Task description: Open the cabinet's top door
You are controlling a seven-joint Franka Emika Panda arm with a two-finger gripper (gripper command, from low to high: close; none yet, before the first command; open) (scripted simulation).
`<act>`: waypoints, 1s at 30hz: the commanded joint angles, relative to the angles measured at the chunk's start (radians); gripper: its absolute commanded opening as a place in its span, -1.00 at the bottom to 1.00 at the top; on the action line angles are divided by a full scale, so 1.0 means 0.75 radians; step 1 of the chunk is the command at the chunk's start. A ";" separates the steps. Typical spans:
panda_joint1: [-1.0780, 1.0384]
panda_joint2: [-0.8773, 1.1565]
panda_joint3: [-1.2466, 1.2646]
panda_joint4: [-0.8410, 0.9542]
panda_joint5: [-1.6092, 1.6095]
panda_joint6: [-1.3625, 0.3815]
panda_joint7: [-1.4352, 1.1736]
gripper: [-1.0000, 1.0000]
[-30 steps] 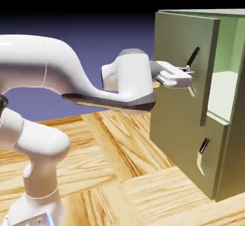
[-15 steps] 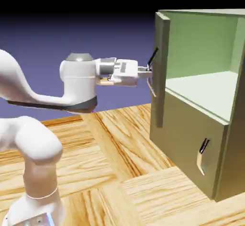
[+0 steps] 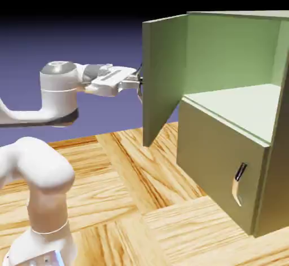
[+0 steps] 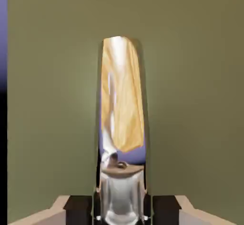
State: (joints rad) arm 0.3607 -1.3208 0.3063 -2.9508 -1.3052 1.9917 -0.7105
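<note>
Swinging wide now, the top door (image 3: 163, 76) has come right round from edge-on half a second ago to standing well out from the cabinet (image 3: 237, 124), its inner face showing, and the arm has drawn back toward the exterior view's left with it. Behind it the pale green upper compartment lies fully exposed, shelf and all. Underfoot we have a table (image 3: 135, 203) of blond wood laid in parquet blocks with strong grain, and beyond that only a blue-violet backdrop fading to black at the top. No labels, brands or writing can be read anywhere. The gripper (image 3: 137, 81) sits at the door's far edge, level, and the hand view settles it: the two dark fingers (image 4: 78, 209) are clamped on the door's handle (image 4: 122, 124), a shiny bar mirroring the wood grain against flat olive panel. Lower down, the smaller door (image 3: 217, 172) is shut, its curved handle (image 3: 238, 183) untouched.
</note>
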 commanded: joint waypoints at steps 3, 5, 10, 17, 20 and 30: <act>0.016 0.033 0.145 0.041 0.146 -0.122 0.000 -1.00; 0.016 0.066 0.242 0.081 0.239 -0.206 0.005 -1.00; -0.035 0.179 0.483 0.224 0.453 -0.422 0.028 -1.00; -0.247 0.357 0.821 0.525 0.696 -0.733 0.066 -1.00; -0.374 0.416 0.955 0.670 0.772 -0.855 0.075 -1.00; -0.850 0.479 1.337 1.149 0.941 -1.193 0.048 -1.00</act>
State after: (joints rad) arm -0.2765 -0.9620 1.3077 -2.0883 -0.5986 1.0956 -0.6741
